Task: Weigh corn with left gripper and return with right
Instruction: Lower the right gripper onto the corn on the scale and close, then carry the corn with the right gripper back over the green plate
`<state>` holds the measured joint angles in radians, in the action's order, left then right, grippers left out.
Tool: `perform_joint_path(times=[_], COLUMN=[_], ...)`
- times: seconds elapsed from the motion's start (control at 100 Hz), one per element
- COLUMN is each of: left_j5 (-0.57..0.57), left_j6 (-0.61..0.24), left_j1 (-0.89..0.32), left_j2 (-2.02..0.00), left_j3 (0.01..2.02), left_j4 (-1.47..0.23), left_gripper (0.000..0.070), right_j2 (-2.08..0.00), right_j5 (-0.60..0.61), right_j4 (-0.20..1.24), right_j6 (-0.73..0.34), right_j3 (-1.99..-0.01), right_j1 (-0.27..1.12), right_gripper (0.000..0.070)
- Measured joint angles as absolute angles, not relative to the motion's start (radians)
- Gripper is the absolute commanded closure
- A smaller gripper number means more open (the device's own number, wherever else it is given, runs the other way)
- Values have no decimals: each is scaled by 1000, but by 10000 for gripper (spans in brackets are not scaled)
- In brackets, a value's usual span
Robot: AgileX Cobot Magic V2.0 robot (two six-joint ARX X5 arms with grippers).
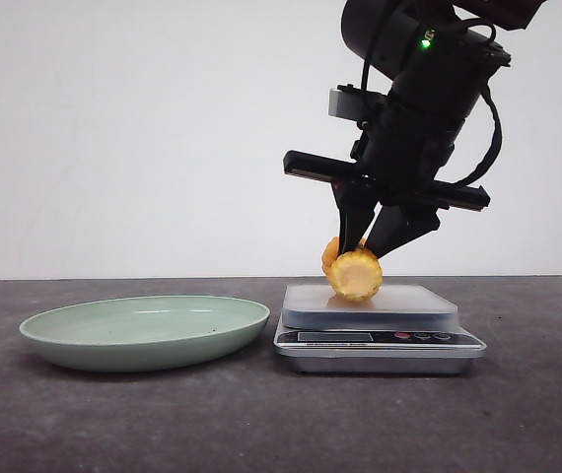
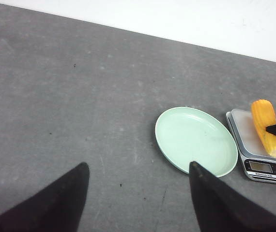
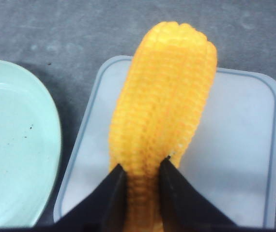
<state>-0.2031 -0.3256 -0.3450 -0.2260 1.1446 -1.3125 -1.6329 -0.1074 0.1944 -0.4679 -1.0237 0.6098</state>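
The corn (image 1: pixel 353 273) is a yellow-orange ridged cob lying on the white platform of the scale (image 1: pixel 399 307). My right gripper (image 1: pixel 368 241) comes down from above and is shut on it, one finger on each side. In the right wrist view the fingers of my right gripper (image 3: pixel 142 164) clamp the near end of the corn (image 3: pixel 169 96). I cannot tell whether the corn rests on the platform or hangs just above it. My left gripper (image 2: pixel 138 166) is open and empty, high above bare table, well away from the corn (image 2: pixel 268 126). It is out of the front view.
A pale green plate (image 1: pixel 143 330) lies empty just left of the scale; it also shows in the left wrist view (image 2: pixel 196 140) and the right wrist view (image 3: pixel 12 145). The scale's display and buttons (image 1: pixel 380 338) face the front. The table top is dark grey, with a white wall behind.
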Motion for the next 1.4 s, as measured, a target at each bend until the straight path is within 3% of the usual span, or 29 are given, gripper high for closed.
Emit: perform_joint_path(times=[0.42,0.73,1.29,1.34,1.4], left_j5=[-207,-207,-207,-207,-207], left_j6=[-326,-326,-327,-327,-327], left_j1=[-345,-345,-345,-345,-345], left_j2=[-226,-226,-226,-226,-226], left_j3=[1145,1145,1145,1145,1145], left_j4=[-1314,-1314,-1323,-1328,-1338], left_gripper=[309,309,309,309,309], right_j2=[-1413,-1618,-1956,-1959,-1959], right_j5=[-72,-106,-109,-109,-109], right_j4=[183,167,108,107,101], right_j6=[-395,-390,-480,-480,-481], right_j3=[-1164,-1272,-1290,-1290,-1290], right_j1=[747,906,896,896,896], right_gripper=[700,700,700,658,529])
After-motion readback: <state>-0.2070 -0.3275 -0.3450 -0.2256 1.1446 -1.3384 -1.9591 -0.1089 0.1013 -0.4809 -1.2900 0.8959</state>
